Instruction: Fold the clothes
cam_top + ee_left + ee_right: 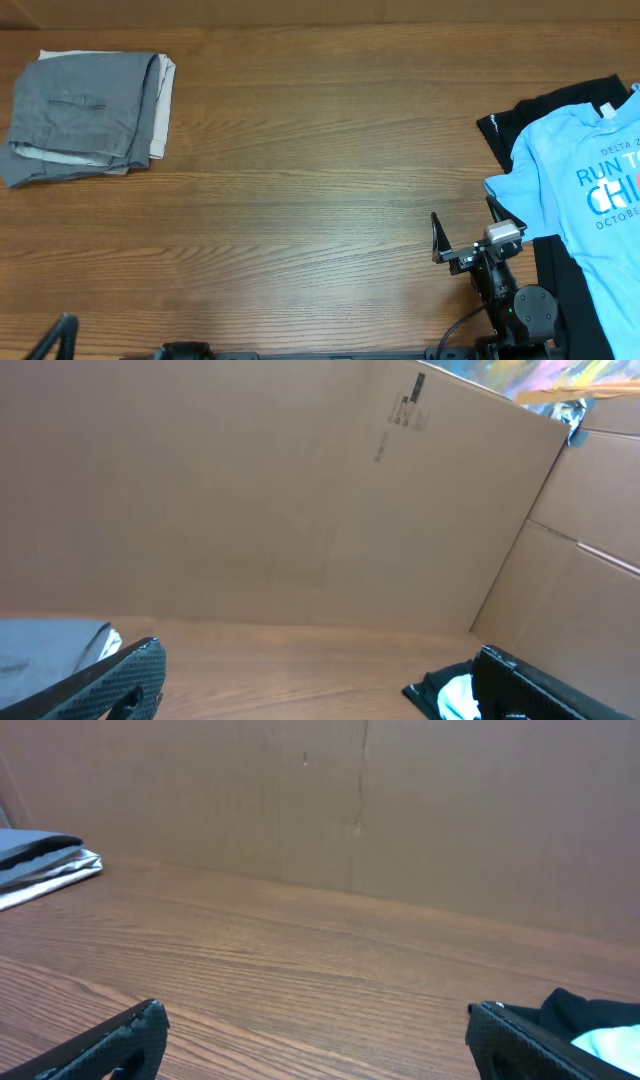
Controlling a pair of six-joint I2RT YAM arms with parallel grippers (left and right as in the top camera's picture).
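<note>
The plain mid-grey woven shorts [85,105] lie folded into a flat, roughly square bundle at the far left end of the wooden desk [300,180]. The slit back pocket faces up. They rest on a pale beige garment [163,110] that shows along their right edge.

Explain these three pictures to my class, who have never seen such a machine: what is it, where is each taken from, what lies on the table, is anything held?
Two robot arms sit at a wooden table. One picture looks down from above; the other two come from a camera on each wrist, looking out between that arm's fingers. The left pincer and right pincer both stand open and hold nothing. At the far left lie folded grey shorts on pale beige cloth; at the right, a light blue T-shirt over a black garment.
</note>
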